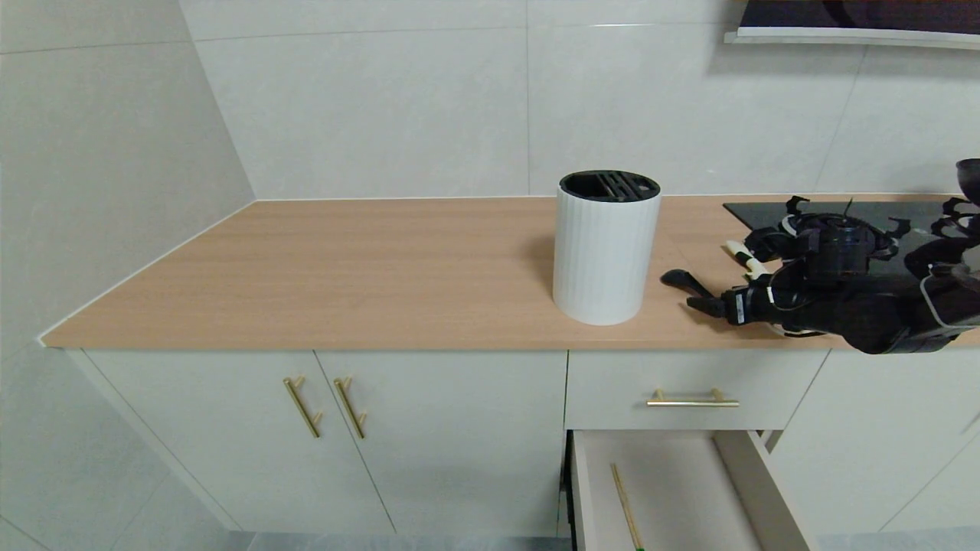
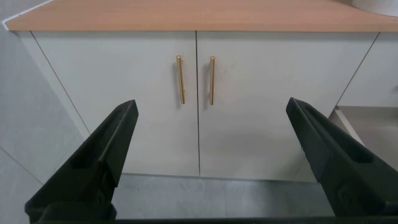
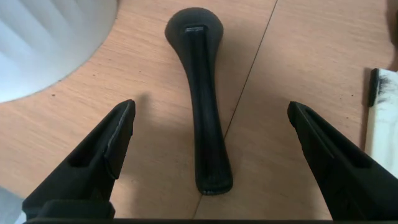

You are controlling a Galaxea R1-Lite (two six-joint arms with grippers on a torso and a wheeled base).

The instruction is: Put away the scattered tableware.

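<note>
**On the counter beside the holder: right arm lined up over a black utensil**

On the wooden counter, just right of the white ribbed holder, lies a black utensil, flat on the wood, its broad rounded end toward the holder. Whether it is a spoon, a knife or something else I cannot tell.

- Right gripper: fingers spread wide, one on each side of the utensil, touching nothing. Holding nothing.
- Left gripper: fingers spread too, empty, low down and facing the cabinet doors.
- A white-handled piece lies near the black one, on the side away from the holder.
- Open drawer below the counter, with chopsticks lying in it.

Judgement: the step in hand looks like the pick of the black utensil, approach made, grasp not yet closed. Next move calls for lowering onto the narrow shaft and closing squarely across it; it lies flat, so the fingertips must come right to the wood. Then a lift clear of the holder's wall. Holder slot or drawer as the goal: unclear.
</note>
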